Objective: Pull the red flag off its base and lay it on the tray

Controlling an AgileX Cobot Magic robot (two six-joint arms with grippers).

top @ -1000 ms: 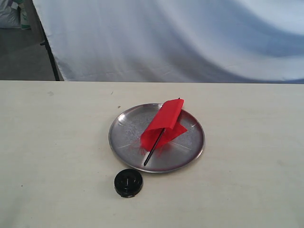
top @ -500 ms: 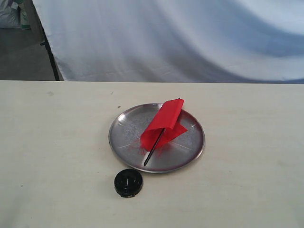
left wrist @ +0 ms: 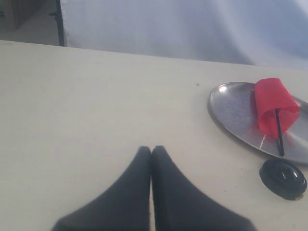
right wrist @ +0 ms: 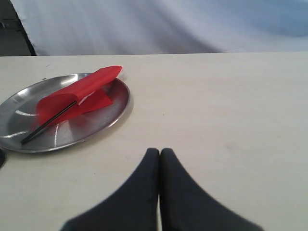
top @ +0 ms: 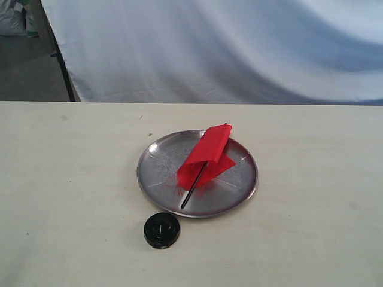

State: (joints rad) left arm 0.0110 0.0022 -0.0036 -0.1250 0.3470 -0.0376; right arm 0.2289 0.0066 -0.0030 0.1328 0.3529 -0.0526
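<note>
The red flag point(top: 206, 156) lies crumpled on the round silver tray point(top: 155, 161) at the table's middle, its black stick pointing toward the tray's near rim. The black base point(top: 161, 229) sits alone on the table just in front of the tray. Neither gripper shows in the exterior view. In the left wrist view my left gripper point(left wrist: 151, 149) is shut with nothing in it, well away from the tray point(left wrist: 231, 108), flag point(left wrist: 272, 103) and base point(left wrist: 283, 178). My right gripper point(right wrist: 160, 151) is likewise shut and empty, apart from the tray point(right wrist: 118, 103) and flag point(right wrist: 82, 91).
A pale cloth backdrop point(top: 227, 48) hangs behind the table's far edge. A dark stand leg point(top: 63, 66) rises at the back left.
</note>
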